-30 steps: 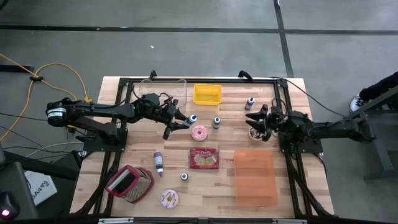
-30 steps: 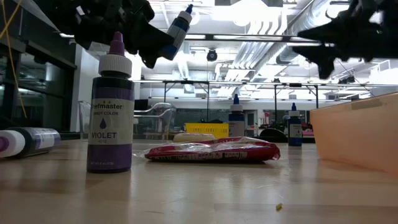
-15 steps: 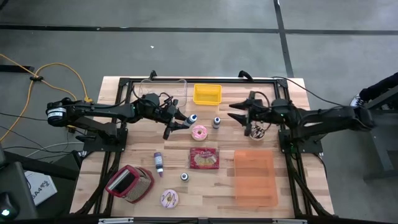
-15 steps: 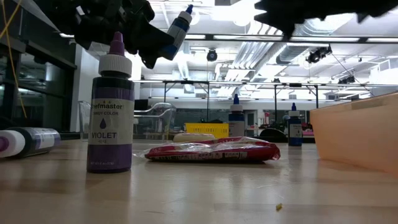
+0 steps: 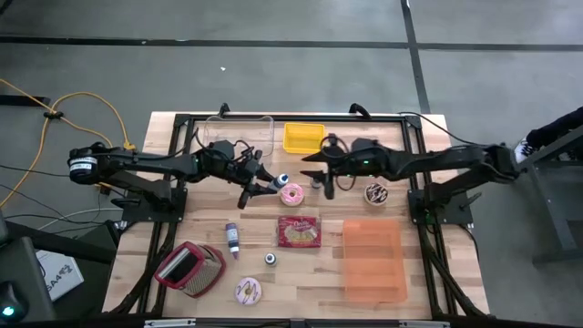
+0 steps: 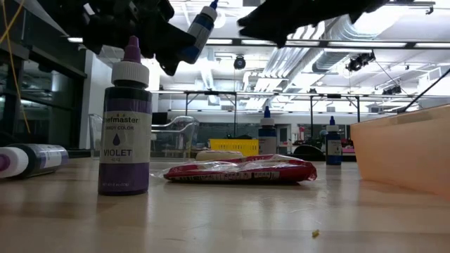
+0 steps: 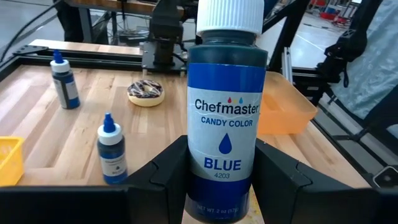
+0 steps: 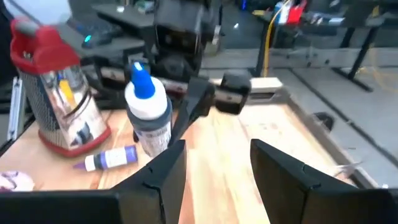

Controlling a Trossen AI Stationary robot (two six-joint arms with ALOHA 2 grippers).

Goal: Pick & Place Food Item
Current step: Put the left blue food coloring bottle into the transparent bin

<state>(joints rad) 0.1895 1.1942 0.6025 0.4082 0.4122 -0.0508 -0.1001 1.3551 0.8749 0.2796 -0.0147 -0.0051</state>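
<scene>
The left tool (image 5: 260, 183) is gripping a blue bottle (image 7: 226, 118), lifting it clear of the bench (image 5: 428, 273). The right tool (image 5: 310, 165), fingers parted and holding nothing, is reaching toward it, probably for a handover.

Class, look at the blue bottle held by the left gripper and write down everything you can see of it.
The blue Chefmaster candy colour bottle is a dark blue plastic cylinder with a white ribbed cap and blue lettering on a white label reading "Candy Color", "Blue". The left gripper clamps its lower body from both sides. In the low view it hangs tilted above the wooden table, touching nothing else, near the pink-frosted doughnut.
</scene>
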